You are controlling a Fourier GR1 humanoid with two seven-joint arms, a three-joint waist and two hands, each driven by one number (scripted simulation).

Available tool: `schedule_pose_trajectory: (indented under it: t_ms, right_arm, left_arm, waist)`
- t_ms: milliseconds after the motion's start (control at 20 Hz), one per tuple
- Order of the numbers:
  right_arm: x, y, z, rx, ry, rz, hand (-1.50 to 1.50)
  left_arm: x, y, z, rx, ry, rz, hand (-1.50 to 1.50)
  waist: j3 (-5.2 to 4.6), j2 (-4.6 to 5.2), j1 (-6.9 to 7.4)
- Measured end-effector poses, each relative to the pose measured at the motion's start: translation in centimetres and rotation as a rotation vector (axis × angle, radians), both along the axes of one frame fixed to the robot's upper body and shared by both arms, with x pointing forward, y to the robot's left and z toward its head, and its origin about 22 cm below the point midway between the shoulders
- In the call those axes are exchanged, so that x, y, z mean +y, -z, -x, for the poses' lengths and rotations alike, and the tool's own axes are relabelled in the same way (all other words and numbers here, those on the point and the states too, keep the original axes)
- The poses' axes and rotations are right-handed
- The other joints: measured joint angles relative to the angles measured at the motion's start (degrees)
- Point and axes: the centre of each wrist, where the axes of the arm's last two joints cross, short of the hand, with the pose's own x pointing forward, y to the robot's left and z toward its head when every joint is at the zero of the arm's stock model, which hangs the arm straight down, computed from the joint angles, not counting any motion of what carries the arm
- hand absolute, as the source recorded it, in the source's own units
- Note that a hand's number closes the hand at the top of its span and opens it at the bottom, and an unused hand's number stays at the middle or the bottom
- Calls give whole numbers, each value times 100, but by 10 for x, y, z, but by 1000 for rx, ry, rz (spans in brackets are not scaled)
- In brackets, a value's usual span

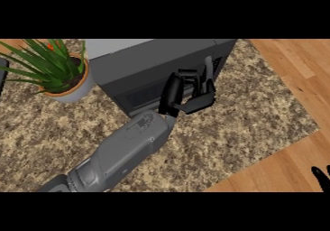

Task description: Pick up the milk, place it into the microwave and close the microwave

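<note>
The left hand rests against the dark microwave at the far middle of the speckled tabletop, its fingers bent around the door handle. No milk shows. At far left a pot holds a green plant; only the right hand's fingertips show at the near right edge, so I cannot tell its state.

Worktop: speckled stone look, brown and beige, matt, with a smooth warm wood surface beside it. Microwave: dark grey casing, smooth, dull sheen. Plant pot: pale grey with a terracotta-coloured rim, smooth. Left hand: black, slightly glossy, plastic-like. Forearm: grey, smooth, satin.
</note>
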Motion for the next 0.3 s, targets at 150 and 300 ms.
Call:
schedule_pose_trajectory:
  t_ms: [150,300]
  right_arm:
    - [-1,-4,1,1,-9,1,-150]
    - [-2,-6,2,0,-18,2,-150]
  left_arm:
    - [0,0,-1,-2,-4,5,150]
    - [0,1,-1,-1,-6,8,150]
  waist:
    - [-2,1,-20]
    - [2,-1,-38]
